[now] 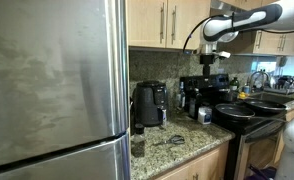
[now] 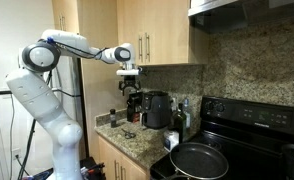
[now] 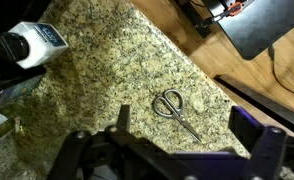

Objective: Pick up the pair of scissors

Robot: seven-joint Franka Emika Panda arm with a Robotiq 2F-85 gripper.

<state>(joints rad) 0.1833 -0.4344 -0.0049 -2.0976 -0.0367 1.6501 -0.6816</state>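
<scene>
The pair of scissors (image 3: 174, 108) lies flat on the speckled granite counter (image 3: 97, 70), with its silver handle loops up-left and its slim blades pointing down-right. It also shows small in both exterior views (image 1: 175, 140) (image 2: 128, 133), near the counter's front edge. My gripper (image 3: 187, 125) is open and empty. In the wrist view its two fingers stand either side of the scissors. In both exterior views the gripper (image 1: 208, 58) (image 2: 130, 78) hangs well above the counter, pointing down.
A black boxy appliance (image 1: 149, 103) (image 2: 155, 110) and a coffee maker (image 1: 197, 95) stand at the counter's back. A stove with pans (image 1: 249, 108) (image 2: 199, 160) adjoins the counter. A steel fridge (image 1: 57, 90) fills one side. A white bottle (image 3: 35, 45) stands on the counter.
</scene>
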